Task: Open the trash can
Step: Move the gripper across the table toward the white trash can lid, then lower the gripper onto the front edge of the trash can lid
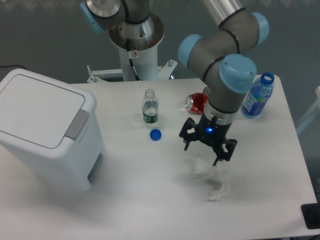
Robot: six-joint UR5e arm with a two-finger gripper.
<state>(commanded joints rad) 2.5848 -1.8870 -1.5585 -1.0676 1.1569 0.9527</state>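
Room: a dark grey wall behind, with the arm's white pedestal (pixel 136 47) standing at the far edge of the white worktop (pixel 150 200).
Trash can: the trash can (pixel 45 132) sits at the left edge of the worktop — white, boxy, rounded at the corners, its flat lid down and the grey latch (pixel 76 124) on the side facing the middle.
Hand: the hand (pixel 207 147) hangs over the middle of the worktop, well apart from the bin, fingers spread with nothing between them; a small blue light glows on its body.
Tissue: a crumpled white tissue (pixel 212 179) lies directly under and just towards the near edge from the hand — whether the fingertips touch it I cannot tell.
Small bottle: a clear uncapped bottle (pixel 149 107) stands upright towards the far edge, its blue cap (pixel 155 134) lying beside it on the near side.
Can: a red drink can (pixel 198 103) lies on its side, partly hidden behind the arm.
Blue bottle: a blue-capped bottle (pixel 258 96) stands by the far right corner.
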